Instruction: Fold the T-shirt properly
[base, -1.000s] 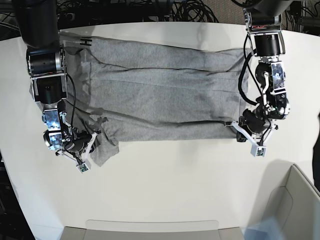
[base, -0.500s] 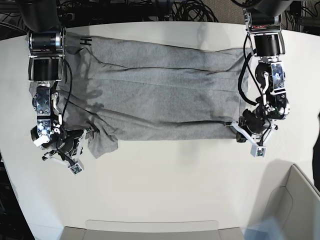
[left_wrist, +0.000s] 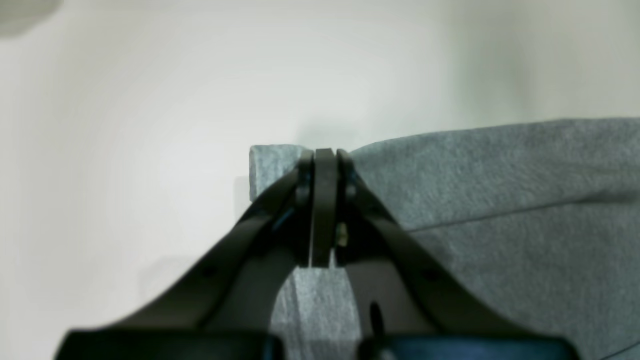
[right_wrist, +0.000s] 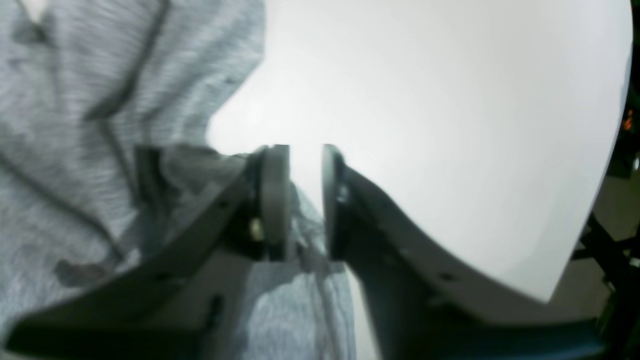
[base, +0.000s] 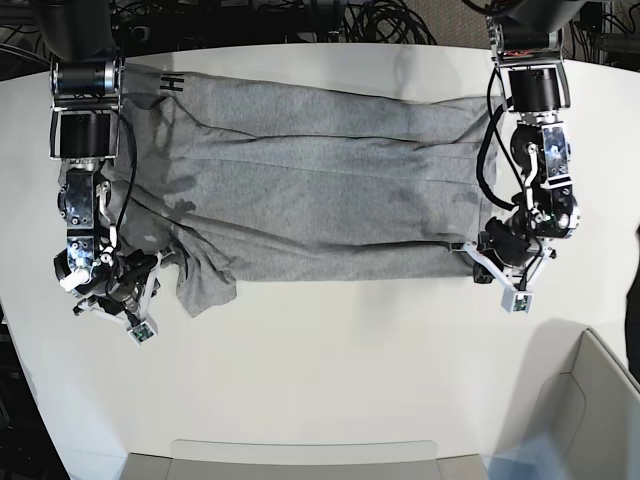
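The T-shirt (base: 320, 185) lies spread on the white table (base: 330, 370), long axis running side to side across the base view, already folded into a band. The left gripper (base: 495, 268) is pinched tight on the shirt's near corner at that end. The right gripper (base: 135, 300) sits at the other end beside the loose sleeve flap, jaws parted with nothing between them. Looks like that side needs a regrab. Plenty of bare table toward the near edge.

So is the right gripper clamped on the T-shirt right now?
No, in the right wrist view the right gripper has its jaws apart with bare table showing between them, and the T-shirt lies beside and beneath it.
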